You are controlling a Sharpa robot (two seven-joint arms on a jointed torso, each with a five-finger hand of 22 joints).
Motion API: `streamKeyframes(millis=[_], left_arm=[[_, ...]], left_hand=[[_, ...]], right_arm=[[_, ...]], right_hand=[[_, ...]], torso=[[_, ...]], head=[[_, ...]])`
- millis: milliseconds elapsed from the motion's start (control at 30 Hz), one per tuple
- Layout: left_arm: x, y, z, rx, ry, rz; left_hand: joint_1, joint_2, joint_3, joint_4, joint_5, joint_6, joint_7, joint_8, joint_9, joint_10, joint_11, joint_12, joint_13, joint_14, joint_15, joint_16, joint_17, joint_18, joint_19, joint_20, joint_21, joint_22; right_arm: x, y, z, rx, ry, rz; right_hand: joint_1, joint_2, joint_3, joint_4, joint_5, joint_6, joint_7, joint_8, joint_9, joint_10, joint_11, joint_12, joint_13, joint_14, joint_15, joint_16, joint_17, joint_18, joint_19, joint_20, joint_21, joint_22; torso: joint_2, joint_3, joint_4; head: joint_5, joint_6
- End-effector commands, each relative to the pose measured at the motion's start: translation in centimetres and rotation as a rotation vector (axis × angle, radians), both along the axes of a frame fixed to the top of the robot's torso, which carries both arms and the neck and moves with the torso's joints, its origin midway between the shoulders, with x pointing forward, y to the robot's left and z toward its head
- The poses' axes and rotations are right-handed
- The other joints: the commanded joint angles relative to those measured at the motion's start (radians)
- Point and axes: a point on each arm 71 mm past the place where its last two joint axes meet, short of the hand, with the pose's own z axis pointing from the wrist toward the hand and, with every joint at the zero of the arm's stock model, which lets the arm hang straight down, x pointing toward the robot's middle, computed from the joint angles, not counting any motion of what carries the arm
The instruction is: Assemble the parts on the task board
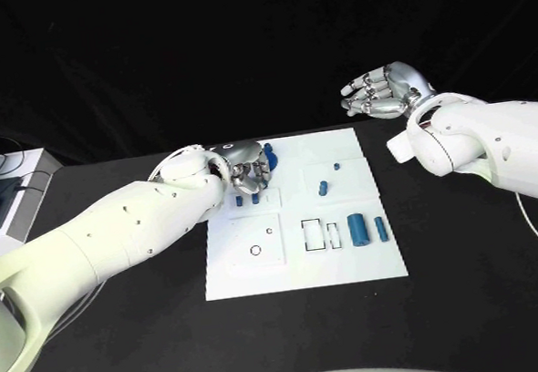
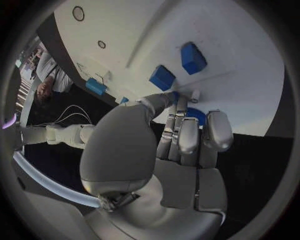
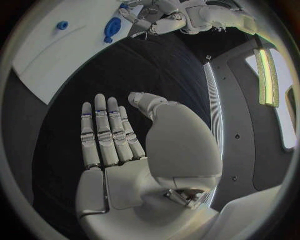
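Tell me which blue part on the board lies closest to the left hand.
The blue part at the board's far edge, right beside the left hand; two others lie just in front of the hand, the rest farther toward the board's middle and right.

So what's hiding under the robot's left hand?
The left hand hangs over the far left part of the task board. A blue part peeks out beneath its fingers. The hand covers most of it, so whether they grip it is unclear.

Board point(image 1: 306, 269) mid-table. L hand point(image 1: 243, 171) over board's far-left corner, by parts point(image 1: 268, 156). Cylinders point(image 1: 367, 228) on board's right side. R hand point(image 1: 383, 91) beyond far-right corner, off board.
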Motion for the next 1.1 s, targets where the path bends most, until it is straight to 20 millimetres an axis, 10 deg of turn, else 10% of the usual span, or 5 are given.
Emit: streamKeyframes(millis=[33, 1100], left_arm=[[0.0, 0.0, 0.1, -0.019, -0.011, 0.003], [-0.8, 4.1, 2.5, -0.132, -0.01, 0.055]], left_hand=[[0.001, 0.012, 0.002, -0.008, -0.006, 0.005, -0.001, 0.002, 0.001, 0.006, -0.001, -0.01, 0.0, 0.007, 0.0, 0.004, 0.003, -0.017, 0.005, -0.002, 0.007, 0.001], [-0.007, 0.004, 0.008, -0.021, -0.006, 0.0, 0.007, -0.01, -0.004, 0.005, 0.005, -0.037, -0.003, 0.004, 0.004, 0.003, -0.004, -0.016, 0.001, -0.001, 0.006, -0.002]], right_arm=[[-0.1, 0.2, 0.1, -0.003, -0.01, 0.021], [-0.2, -0.5, 0.1, -0.005, -0.011, 0.008]], right_hand=[[-0.006, -0.006, 0.0, -0.001, -0.001, -0.002, 0.007, -0.006, -0.002, -0.009, -0.001, -0.004, -0.001, -0.001, 0.0, -0.005, 0.0, 0.016, 0.005, 0.002, 0.002, -0.001], [-0.006, -0.006, 0.0, -0.002, -0.001, -0.001, 0.007, -0.006, -0.002, -0.008, -0.001, -0.004, -0.001, -0.001, 0.0, -0.006, 0.0, 0.016, 0.005, 0.002, 0.001, -0.003]], torso=[[0.0, -0.0005, 0.0004], [-0.001, -0.0002, 0.0012]], head=[[0.0, 0.001], [0.005, 0.005]])
